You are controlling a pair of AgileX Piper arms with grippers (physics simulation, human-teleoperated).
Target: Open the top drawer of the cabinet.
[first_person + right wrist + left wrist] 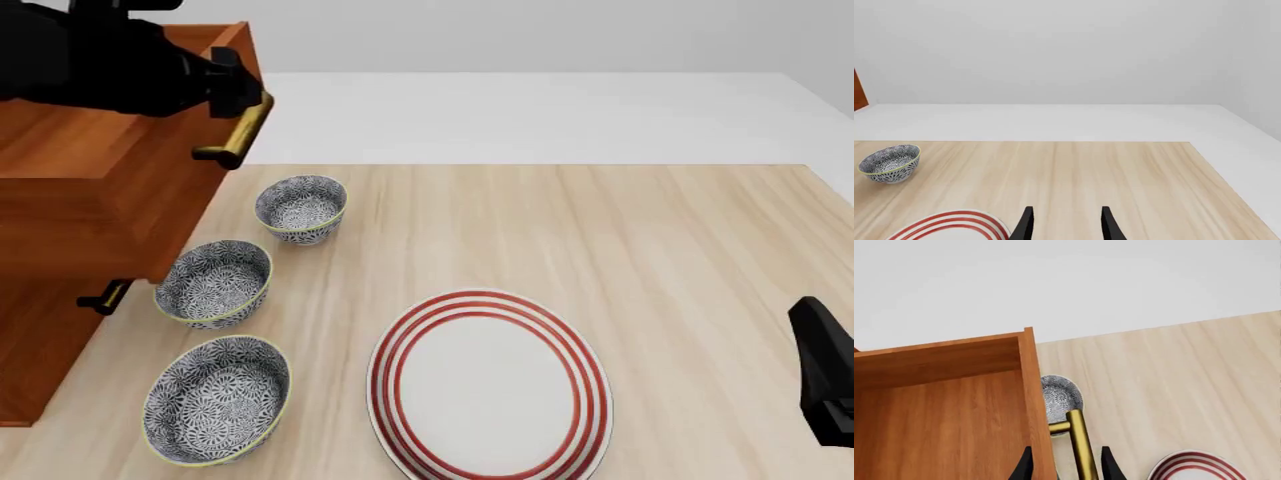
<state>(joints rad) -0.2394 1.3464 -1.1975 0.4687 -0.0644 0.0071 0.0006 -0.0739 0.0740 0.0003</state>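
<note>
Top drawer (107,170) pulled out, far end cut off by frame. Left gripper (1066,465) straddled brass handle (240,130); clamped or not, unclear. Right gripper (1066,225) spread, mostly off-frame.

Even, bright, diffuse simulator lighting; all three views sharp.

Shadows are faint and soft beneath the bowls (222,398) and plate (490,385); the brass handle (242,130) carries a mild highlight. No glare, motion blur or edge distortion is visible.
</note>
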